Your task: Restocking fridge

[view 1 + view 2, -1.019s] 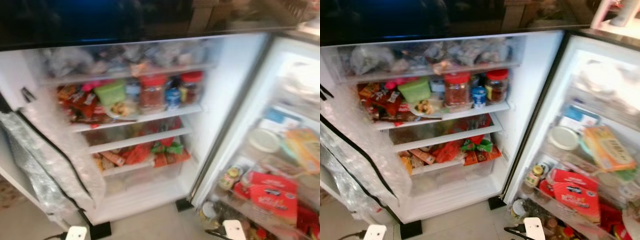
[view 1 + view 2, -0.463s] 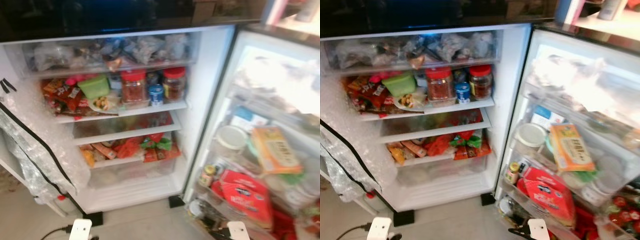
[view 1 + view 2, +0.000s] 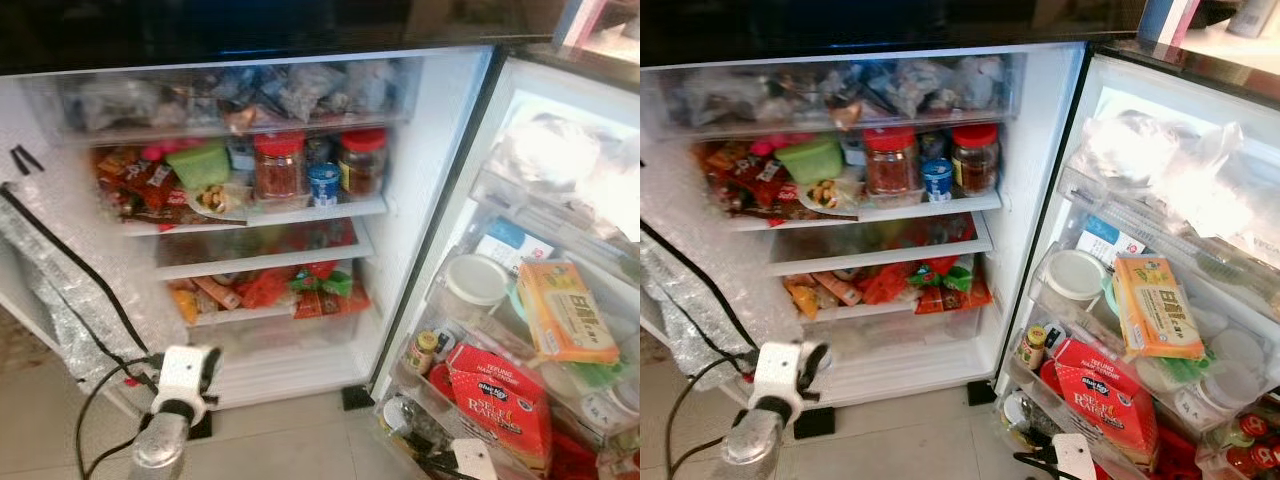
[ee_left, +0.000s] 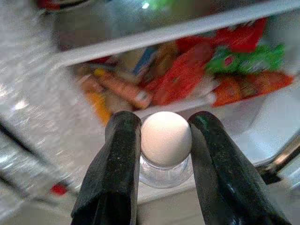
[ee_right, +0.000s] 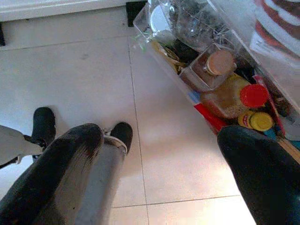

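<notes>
The fridge [image 3: 425, 150] stands open in front of me, its shelves packed with food. My left gripper [image 4: 165, 121] is shut on a small clear bottle with a round white cap [image 4: 166, 138]. In the left eye view that left gripper [image 3: 200, 368] is raised at the lower left, in front of the fridge's bottom drawer [image 3: 280, 345]. It points toward the shelf of red and green snack packets [image 3: 305, 290]. My right gripper [image 5: 161, 140] hangs open over the tiled floor [image 5: 84, 70] beside the lowest door bin, and its white wrist [image 3: 472, 460] is at the bottom edge.
Red-lidded jars [image 3: 279, 165], a blue can [image 3: 323, 183] and a green tub [image 3: 198, 163] fill the upper shelf. The right door bins hold an orange box [image 3: 565, 325], a red box [image 3: 500, 400] and sauce bottles [image 5: 234, 98]. A bubble-wrapped left door [image 3: 55, 280] flanks the left arm.
The camera has shifted. My left arm has risen from the bottom edge into view, bringing the held bottle up toward the fridge's lower shelves. The right arm stays low.
</notes>
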{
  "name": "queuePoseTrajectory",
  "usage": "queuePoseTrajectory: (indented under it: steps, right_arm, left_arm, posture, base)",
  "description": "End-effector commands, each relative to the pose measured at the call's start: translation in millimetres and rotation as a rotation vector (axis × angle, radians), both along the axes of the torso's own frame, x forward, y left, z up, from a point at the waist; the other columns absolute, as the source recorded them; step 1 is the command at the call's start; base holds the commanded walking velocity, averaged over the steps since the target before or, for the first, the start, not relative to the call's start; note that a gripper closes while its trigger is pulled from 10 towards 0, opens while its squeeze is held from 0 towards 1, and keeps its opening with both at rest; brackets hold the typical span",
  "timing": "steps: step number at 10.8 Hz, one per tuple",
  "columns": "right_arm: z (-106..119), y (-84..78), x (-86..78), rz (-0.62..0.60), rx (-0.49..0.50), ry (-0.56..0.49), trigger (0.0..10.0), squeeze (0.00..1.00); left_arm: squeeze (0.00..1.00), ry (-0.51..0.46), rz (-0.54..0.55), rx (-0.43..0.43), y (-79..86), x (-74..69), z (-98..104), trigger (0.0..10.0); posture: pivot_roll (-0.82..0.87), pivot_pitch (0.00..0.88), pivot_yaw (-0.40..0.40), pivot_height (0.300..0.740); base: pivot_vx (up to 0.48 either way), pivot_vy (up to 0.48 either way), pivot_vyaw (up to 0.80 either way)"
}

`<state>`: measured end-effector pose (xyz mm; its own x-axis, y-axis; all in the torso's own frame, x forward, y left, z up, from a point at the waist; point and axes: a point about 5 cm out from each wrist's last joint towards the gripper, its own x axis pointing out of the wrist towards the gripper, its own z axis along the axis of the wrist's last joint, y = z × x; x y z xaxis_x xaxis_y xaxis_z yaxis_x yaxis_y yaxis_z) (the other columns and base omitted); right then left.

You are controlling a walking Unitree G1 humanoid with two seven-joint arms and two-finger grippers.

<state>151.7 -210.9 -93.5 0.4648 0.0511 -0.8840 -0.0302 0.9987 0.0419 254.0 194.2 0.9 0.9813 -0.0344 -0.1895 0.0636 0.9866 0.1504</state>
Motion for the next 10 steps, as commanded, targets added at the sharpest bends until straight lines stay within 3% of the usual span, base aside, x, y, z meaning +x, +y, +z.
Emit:
queuePoseTrajectory:
  steps: [1,6,7,10]
  right_arm:
    - [-0.4,-0.2,-1.0,-0.001,0.005,0.009,10.0,0.00]
    - [3.0,4.5,9.2,0.023,0.018,-0.016,10.0,0.00]
    - [5.6,4.7,14.9,0.054,0.016,-0.031,10.0,0.00]
    - [10.0,1.1,23.4,0.055,0.012,-0.048,10.0,0.00]
  left_arm:
    - [0.00,-0.024,-0.016,-0.018,-3.0,0.2,2.8,10.0]
    - [0.00,-0.065,0.017,-0.030,-0.3,8.7,13.5,10.0]
    - [0.00,-0.077,0.041,-0.064,0.6,11.3,16.8,10.0]
    - [0.00,-0.096,0.099,-0.084,11.9,15.1,22.4,10.0]
  posture:
    - [0.07,0.000,-0.031,0.740]
    - [0.07,0.000,-0.002,0.740]
    - [0.06,0.000,-0.004,0.740]
    - [0.06,0.000,-0.020,0.740]
  base:
    - [0.000,0.000,0.00]
    - [0.000,0.000,0.00]
    - [0.000,0.000,0.00]
    - [0.000,0.000,0.00]
